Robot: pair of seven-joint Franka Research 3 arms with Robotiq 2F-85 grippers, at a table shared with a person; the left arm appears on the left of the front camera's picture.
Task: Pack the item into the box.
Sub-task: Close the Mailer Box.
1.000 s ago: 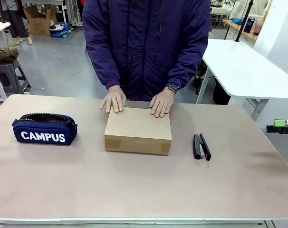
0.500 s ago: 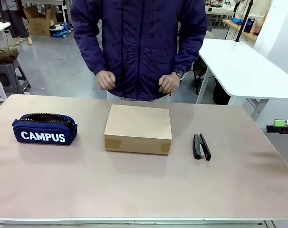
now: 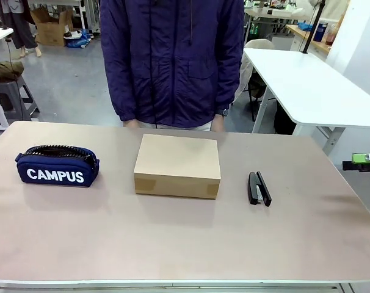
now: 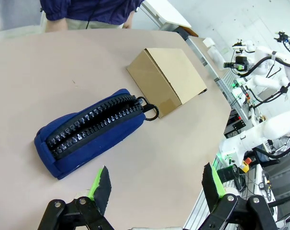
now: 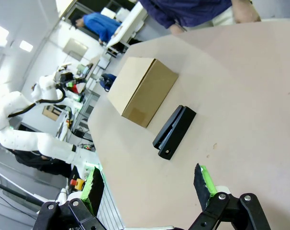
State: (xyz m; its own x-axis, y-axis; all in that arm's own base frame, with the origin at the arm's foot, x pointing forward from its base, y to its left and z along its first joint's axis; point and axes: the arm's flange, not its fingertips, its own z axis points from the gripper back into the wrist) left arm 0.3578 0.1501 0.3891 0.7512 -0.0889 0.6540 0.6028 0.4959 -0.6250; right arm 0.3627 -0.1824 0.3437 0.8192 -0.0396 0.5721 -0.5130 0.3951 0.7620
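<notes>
From my remote station, the one legible text is "CAMPUS", in white capital letters on the front face of the navy pencil pouch (image 3: 57, 165) lying at the left of the table (image 3: 173, 244) in the front view. In the left wrist view I see the same pouch (image 4: 90, 132) from its zipper side, where no lettering faces the camera. I can read no print on the cardboard box (image 3: 177, 165) or on the black stapler (image 3: 259, 188).

Bright, even light; wide-angle wrist distortion
</notes>
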